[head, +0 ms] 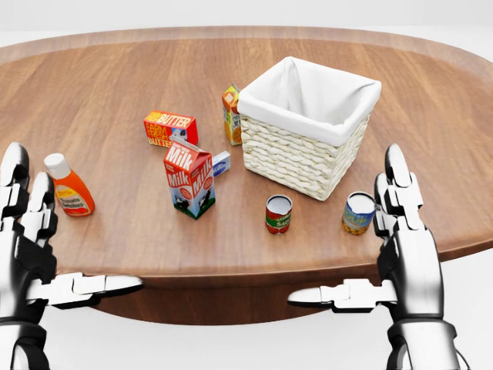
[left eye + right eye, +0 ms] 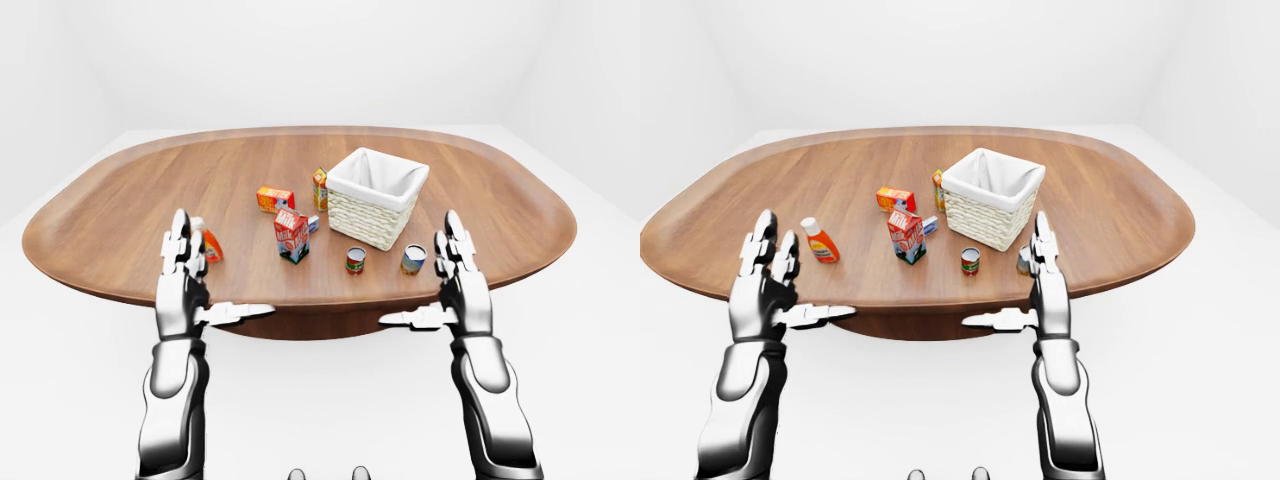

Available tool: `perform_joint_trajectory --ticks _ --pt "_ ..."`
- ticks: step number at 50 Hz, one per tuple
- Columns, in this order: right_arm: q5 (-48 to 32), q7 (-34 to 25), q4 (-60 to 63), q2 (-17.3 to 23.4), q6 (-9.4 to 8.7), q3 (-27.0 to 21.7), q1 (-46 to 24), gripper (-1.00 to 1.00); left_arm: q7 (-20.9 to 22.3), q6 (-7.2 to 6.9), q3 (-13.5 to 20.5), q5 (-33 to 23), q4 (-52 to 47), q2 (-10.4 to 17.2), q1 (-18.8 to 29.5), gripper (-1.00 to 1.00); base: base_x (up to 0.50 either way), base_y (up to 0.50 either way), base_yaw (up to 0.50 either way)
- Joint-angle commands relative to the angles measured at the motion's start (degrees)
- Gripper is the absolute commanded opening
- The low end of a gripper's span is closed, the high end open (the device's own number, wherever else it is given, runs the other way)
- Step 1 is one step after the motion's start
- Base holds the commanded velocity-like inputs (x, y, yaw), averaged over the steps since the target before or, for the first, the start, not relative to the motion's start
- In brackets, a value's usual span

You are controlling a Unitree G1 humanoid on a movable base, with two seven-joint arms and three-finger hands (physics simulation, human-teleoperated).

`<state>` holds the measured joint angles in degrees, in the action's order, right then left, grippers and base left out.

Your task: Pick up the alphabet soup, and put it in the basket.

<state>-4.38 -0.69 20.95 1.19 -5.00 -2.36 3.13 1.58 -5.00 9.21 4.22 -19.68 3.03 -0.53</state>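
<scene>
Both hands up at the near edge of the oval wooden tabletop (image 1: 115,85), palms facing in. Left hand (image 1: 27,254) at head view's far left, fingers (image 1: 15,181) spread, thumb out sideways, holding nothing. Right hand (image 1: 404,254) w/ fingers (image 1: 397,173) straight and spread too, empty. Alphabet soup can (image 1: 358,213) stands upright on the wood just left of the right hand, below the basket's right corner. White-lined wicker basket (image 1: 296,158) sits center-right. Tomato-label can (image 1: 278,213) upright, left of the soup. Milk carton (image 1: 189,179) further left, butter box (image 1: 170,128) above it, orange carton (image 1: 231,114) vs. basket's left side, touching or just beside. Sauce bottle (image 1: 69,187) near left hand.
</scene>
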Motion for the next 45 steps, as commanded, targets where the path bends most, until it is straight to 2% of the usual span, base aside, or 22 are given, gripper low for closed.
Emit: perform_joint_trajectory --ticks 1,18,45 --pt "-3.3 -0.9 10.7 -0.3 0.00 0.2 1.6 1.00 0.6 0.00 4.7 2.9 -10.1 0.9 -0.3 1.00 0.00 0.00 0.00" --pt "-3.2 -2.3 12.7 -0.5 0.00 -0.5 2.0 1.00 1.2 0.00 5.2 3.9 -12.5 0.3 -1.5 1.00 0.00 -0.01 0.00" --pt "-3.9 -2.2 11.5 -0.4 0.00 0.1 2.4 1.00 1.9 0.00 5.4 5.2 -13.8 0.0 -2.3 1.00 0.00 -0.34 0.00"
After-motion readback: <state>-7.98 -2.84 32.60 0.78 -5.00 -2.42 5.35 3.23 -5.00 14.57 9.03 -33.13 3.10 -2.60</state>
